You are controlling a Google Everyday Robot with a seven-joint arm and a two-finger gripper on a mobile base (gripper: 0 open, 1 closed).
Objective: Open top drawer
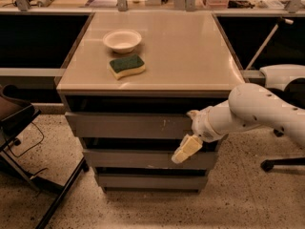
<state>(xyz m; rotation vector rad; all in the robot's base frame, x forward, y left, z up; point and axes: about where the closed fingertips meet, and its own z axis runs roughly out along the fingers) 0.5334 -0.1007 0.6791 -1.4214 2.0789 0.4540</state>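
Note:
The top drawer (128,125) is the widest grey flat front under the beige counter top, with white scratch marks right of centre. A dark gap shows above its front. My gripper (185,150) hangs from the white arm that comes in from the right. It sits in front of the drawer stack, just below the top drawer's right part, over the gap above the second drawer (143,159). Its cream-coloured fingers (187,148) point down and to the left.
A white bowl (122,40) and a green-and-yellow sponge (127,66) lie on the counter top (190,51). A third, narrower drawer (147,181) is lowest. A dark chair frame (19,128) stands at the left; an office chair base (281,163) at the right.

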